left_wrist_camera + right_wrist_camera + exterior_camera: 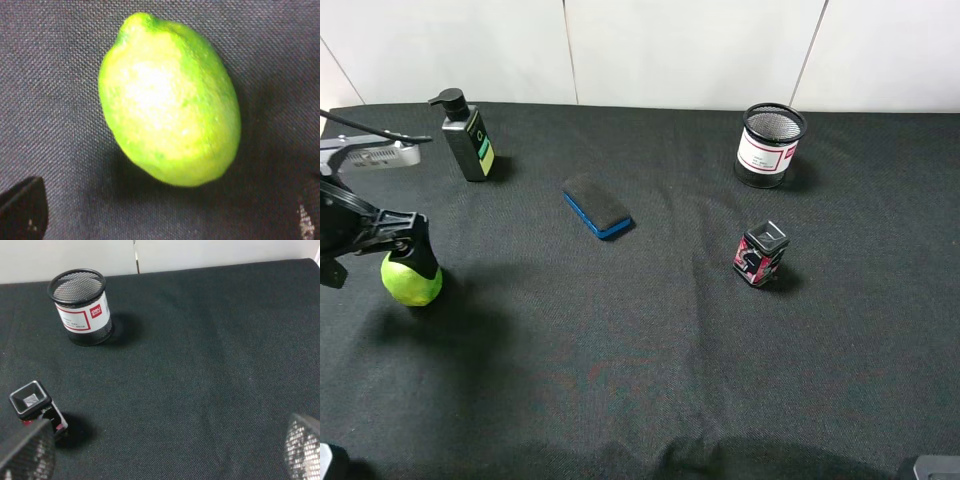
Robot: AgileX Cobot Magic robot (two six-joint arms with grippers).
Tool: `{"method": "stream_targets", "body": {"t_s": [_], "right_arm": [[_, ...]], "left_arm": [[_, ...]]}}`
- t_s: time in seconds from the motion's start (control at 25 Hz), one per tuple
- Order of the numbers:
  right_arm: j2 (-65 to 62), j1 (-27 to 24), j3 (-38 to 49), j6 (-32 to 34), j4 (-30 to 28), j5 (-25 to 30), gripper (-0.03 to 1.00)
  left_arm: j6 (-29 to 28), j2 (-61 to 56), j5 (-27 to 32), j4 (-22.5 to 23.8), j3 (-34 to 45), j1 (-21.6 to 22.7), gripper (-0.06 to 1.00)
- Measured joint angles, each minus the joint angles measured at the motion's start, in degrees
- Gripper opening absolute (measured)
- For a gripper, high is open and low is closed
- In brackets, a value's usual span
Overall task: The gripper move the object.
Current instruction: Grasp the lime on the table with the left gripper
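1. We see the lime (pixel 412 280) lying on the bench (pixel 640 360), at 9 o'clock of it in the high view and well apart from the other things.
2. The left claw (pixel 418 255) hangs over the lime, at the fruit's 12 o'clock in the high view. From there we cannot tell whether it touches the skin.
3. In the left wrist view the lime rests whole on the cloth, and the dark fingertip (pixel 22 210) that we see plainly stands clear of it. The left claw is spread wide and holds nothing.
4. The right claw (pixel 165 455) is spread wide too. Its fingertips (pixel 25 455) are far apart with only bare cloth between them, so it holds nothing.
5. A bottle (pixel 467 137) stands upright at 11 o'clock of the bench.
6. An eraser (pixel 597 207) lies flat just toward 11 o'clock of the middle.
7. A mesh cup (pixel 770 145) stands upright at 1 o'clock. A small box (pixel 760 254) sits at the cup's 6 o'clock, apart from it.
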Motion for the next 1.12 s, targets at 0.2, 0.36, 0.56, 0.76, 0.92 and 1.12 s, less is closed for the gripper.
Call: {"method": "stream_targets", "body": {"t_s": [0.2, 0.36, 0.56, 0.76, 0.92, 1.12], "right_arm": [[0.0, 0.0, 0.0, 0.0, 0.0, 0.0, 0.69], [0.0, 0.0, 0.0, 0.0, 0.0, 0.0, 0.69], [0.0, 0.0, 0.0, 0.0, 0.0, 0.0, 0.69], [0.0, 0.0, 0.0, 0.0, 0.0, 0.0, 0.69], [0.0, 0.0, 0.0, 0.0, 0.0, 0.0, 0.69], [0.0, 0.0, 0.0, 0.0, 0.0, 0.0, 0.69]], "left_arm": [[0.1, 3.9, -3.1, 0.0, 0.0, 0.0, 0.99], [1.0, 7.2, -5.6, 0.0, -0.1, 0.0, 0.99], [1.1, 11.3, -9.1, 0.0, -0.1, 0.0, 0.99], [1.3, 14.2, -12.5, 0.0, -0.1, 0.0, 0.99], [1.3, 15.2, -14.2, 0.0, -0.1, 0.0, 0.98], [1.3, 15.3, -15.0, 0.0, -0.1, 0.0, 0.88]]}}
